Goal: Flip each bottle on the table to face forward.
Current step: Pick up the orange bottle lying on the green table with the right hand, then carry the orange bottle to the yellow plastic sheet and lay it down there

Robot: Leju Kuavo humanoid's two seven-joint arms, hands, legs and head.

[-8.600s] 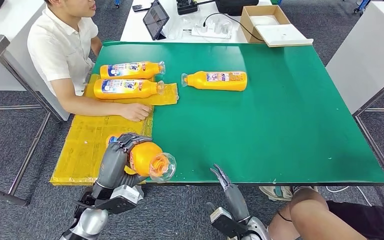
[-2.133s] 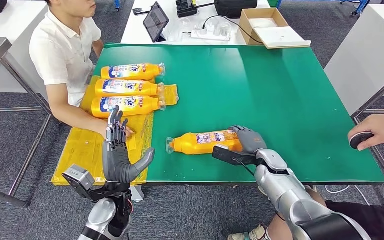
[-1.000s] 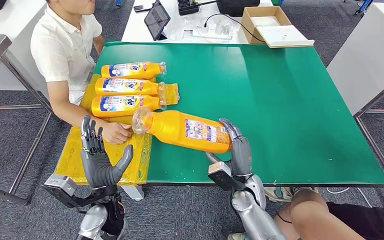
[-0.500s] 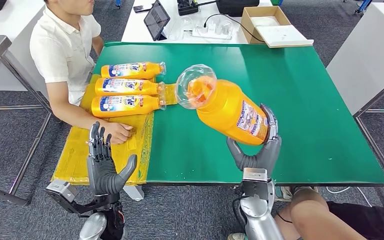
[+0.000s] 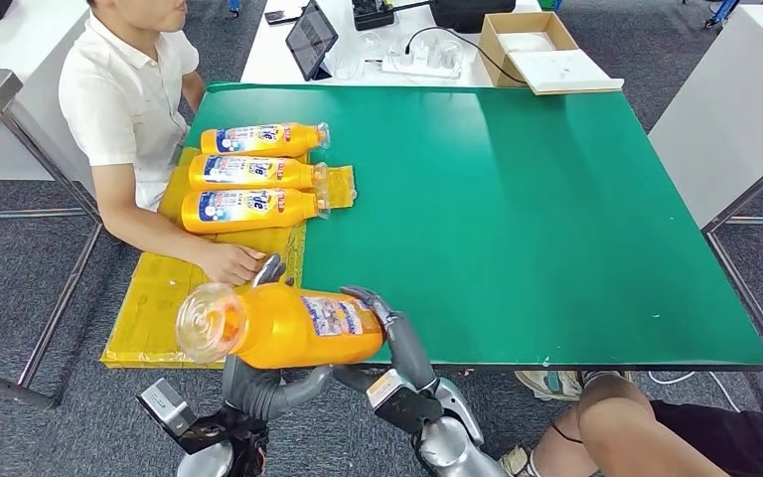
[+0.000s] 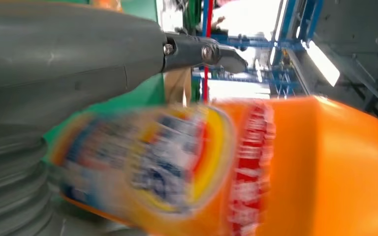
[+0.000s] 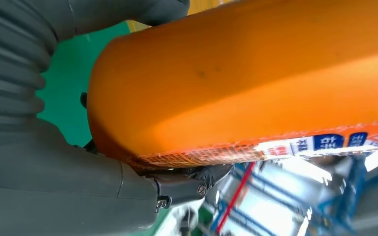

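An orange bottle [image 5: 293, 325] lies sideways in the air just over the near edge of the green surface [image 5: 517, 209], its clear cap pointing toward the robot's left and the small-print label facing up. The right robot hand [image 5: 392, 333] wraps its base end, fingers curled over the top, and holds it; the left robot hand [image 5: 263, 383] sits underneath with one fingertip showing above the bottle, but whether it grips cannot be told. The right wrist view shows the bottle's plain orange side [image 7: 246, 78] pressed against that hand's thumb and a strip of white-on-blue label writing too small to read. The left wrist view shows the colourful front label [image 6: 167, 162], blurred beyond reading. Three more orange bottles [image 5: 250, 171] lie side by side on yellow sheeting [image 5: 189, 283] at the surface's left, blue-and-white labels up, making four in all. A person's hand [image 5: 230, 263] rests on the sheeting near the held bottle.
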